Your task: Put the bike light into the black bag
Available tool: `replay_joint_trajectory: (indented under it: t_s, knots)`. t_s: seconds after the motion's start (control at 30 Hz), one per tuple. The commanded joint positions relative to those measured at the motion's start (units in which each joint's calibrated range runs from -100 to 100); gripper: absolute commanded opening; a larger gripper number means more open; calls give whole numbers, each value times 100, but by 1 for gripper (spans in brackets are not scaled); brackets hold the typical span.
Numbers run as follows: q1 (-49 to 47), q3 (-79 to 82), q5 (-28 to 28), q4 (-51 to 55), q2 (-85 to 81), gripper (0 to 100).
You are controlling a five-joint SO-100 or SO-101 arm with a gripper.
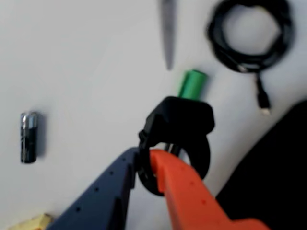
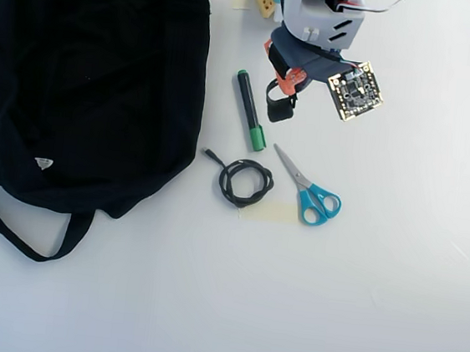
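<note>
The bike light, a small black block with a round rubber loop, is held in my gripper. The dark blue and orange fingers are shut on the loop. In the overhead view the bike light hangs under the gripper, just right of a green marker. The black bag fills the upper left of the overhead view, its strap trailing toward the bottom. In the wrist view the black bag shows as a dark edge at lower right.
A green marker lies between the bag and the gripper. Below it are a coiled black cable and teal-handled scissors. The wrist view also shows a short black cylinder at left and the cable at top right.
</note>
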Motion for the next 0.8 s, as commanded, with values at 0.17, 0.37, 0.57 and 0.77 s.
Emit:
replay_joint_trajectory:
  t_s: [0.17,0.37,0.57,0.77]
  knots:
    - [623,-245,-168,60,-850,2]
    - [1416,-272,-373,0,-867,2]
    - [2149,-586,-373,-9,-751,2]
    - [2867,-649,-378,-276,-742,2]
